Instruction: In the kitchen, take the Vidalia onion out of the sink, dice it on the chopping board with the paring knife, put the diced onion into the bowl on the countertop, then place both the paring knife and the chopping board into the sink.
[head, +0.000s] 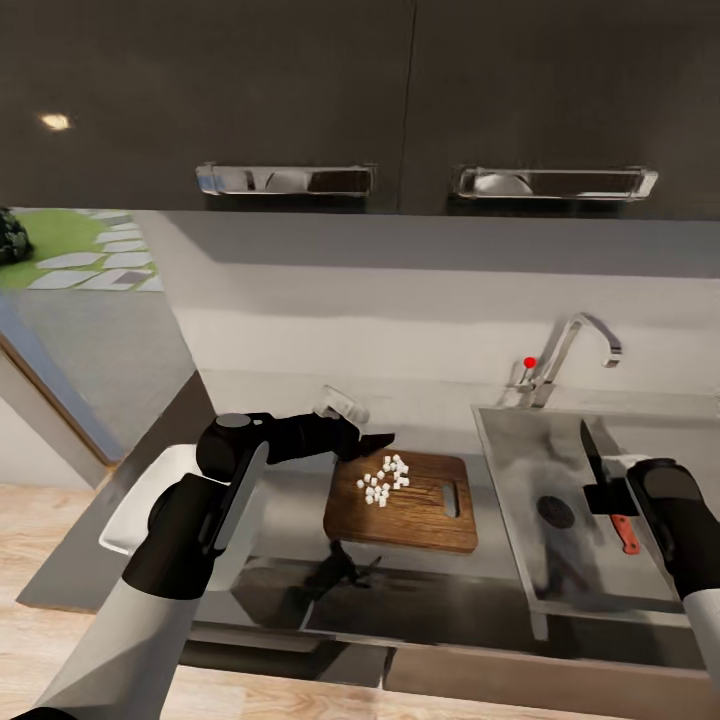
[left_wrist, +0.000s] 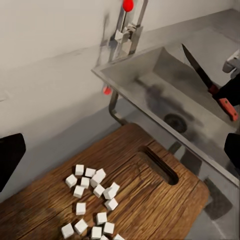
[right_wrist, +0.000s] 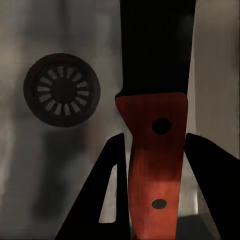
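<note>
Landmark: we place everything from the sink (head: 520, 560), set into the desk (head: 420, 600).
Right tool (head: 612, 497): our right tool is over the sink basin, clamped on the paring knife (head: 610, 490) by its red handle; in the right wrist view the fingers (right_wrist: 210, 190) flank the handle (right_wrist: 152, 170).
Knife axis: blade points away from us toward the tap (head: 570, 355), handle toward us; the drain (right_wrist: 62, 90) lies just beside and below it.
Left tool (head: 365, 440): our left tool hovers at the far corner of the chopping board (head: 410, 505), away from the sink; we cannot tell whether it is apart or together.
Diced onion (head: 385, 480): white cubes piled on the board, none in the bowl (head: 135, 510) as far as we see.
Bowl: beyond the board from the sink, partly behind our left arm.
Judgement: knife release looks near; the left arm is nearer the cubes.
Obstruction: nothing lies in the basin under the knife.
</note>
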